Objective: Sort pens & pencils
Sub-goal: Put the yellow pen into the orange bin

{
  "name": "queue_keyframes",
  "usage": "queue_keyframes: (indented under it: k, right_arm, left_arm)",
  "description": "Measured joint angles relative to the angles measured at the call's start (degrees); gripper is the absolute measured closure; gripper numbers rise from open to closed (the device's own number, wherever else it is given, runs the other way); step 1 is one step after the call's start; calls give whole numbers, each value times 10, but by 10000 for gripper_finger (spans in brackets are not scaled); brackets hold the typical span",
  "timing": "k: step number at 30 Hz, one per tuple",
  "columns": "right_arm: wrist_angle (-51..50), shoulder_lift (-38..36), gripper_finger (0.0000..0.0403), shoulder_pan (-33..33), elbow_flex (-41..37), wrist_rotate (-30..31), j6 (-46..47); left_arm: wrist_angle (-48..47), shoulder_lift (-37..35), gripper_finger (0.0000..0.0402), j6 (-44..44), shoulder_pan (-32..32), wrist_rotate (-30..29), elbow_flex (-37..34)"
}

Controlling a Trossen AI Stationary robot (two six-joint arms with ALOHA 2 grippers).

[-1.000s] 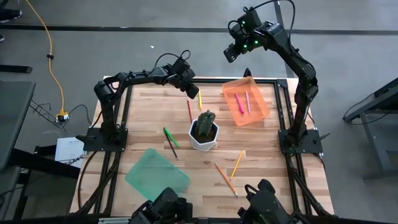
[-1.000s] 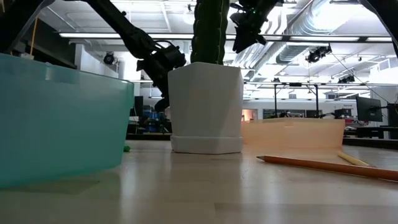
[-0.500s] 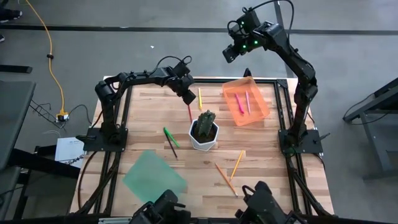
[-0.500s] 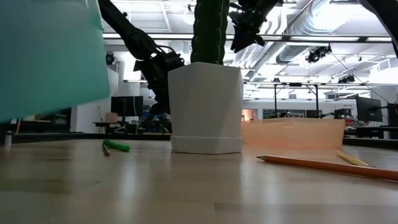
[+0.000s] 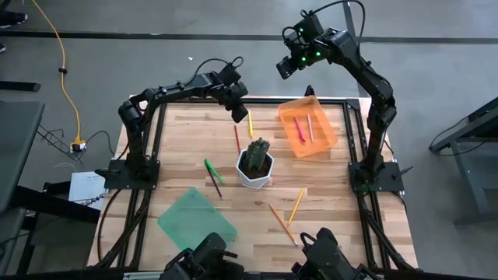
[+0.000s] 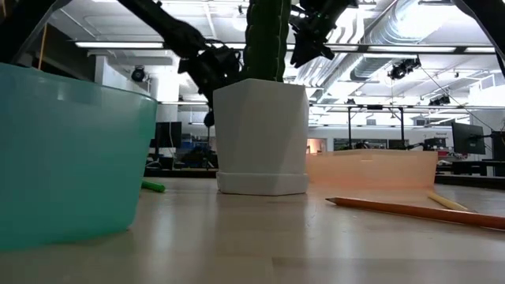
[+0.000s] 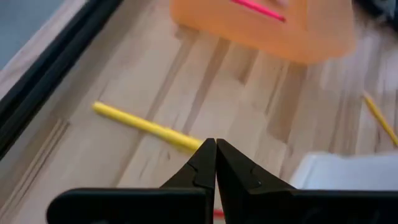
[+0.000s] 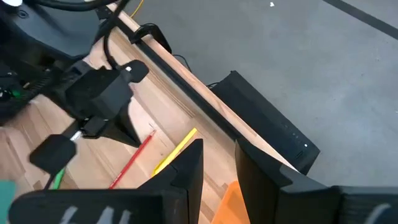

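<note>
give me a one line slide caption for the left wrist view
Shut left gripper poised empty above the wooden table, a yellow pen just ahead and the orange tray beyond.

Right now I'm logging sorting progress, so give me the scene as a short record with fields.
orange tray: holds two pink sticks
teal tray: no sticks seen in it
yellow pen: on table by left gripper
green pen: on table, left of pot
left gripper: shut, empty, above table
right gripper: raised beyond table's far edge, empty
</note>
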Motion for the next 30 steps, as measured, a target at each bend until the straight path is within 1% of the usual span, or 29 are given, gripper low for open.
queue_keyframes:
  k: [2, 4, 7, 9, 11, 15, 20, 25, 30]
  right_arm:
    - [-3, 0, 320, 0, 0, 0, 0]
    - [-7, 5, 320, 1, 0, -4, 7]
    - [-29, 25, 320, 1, 0, -35, 13]
    - [-40, 42, 320, 5, 0, -43, 16]
    - [-42, 57, 320, 11, 0, -44, 15]
    - [-42, 84, 320, 28, 0, -56, 19]
    - [-42, 113, 320, 49, 0, -67, 20]
    - [-29, 134, 320, 68, 0, -89, 28]
    - [11, 150, 320, 86, 0, -96, 57]
  left_arm:
    - [-56, 0, 401, 28, -7, -7, 25]
    - [-110, -4, 401, 57, -19, -26, 39]
    - [-169, -13, 401, 89, -44, -50, 40]
    - [-201, -20, 401, 99, -61, -72, 37]
    - [-204, -28, 401, 100, -77, -88, 31]
    - [-205, -47, 401, 100, -98, -100, 16]
    - [-207, -87, 401, 100, -92, -126, -30]
    - [-202, -166, 401, 97, -67, -135, -88]
    - [-158, -254, 401, 77, -54, -130, -141]
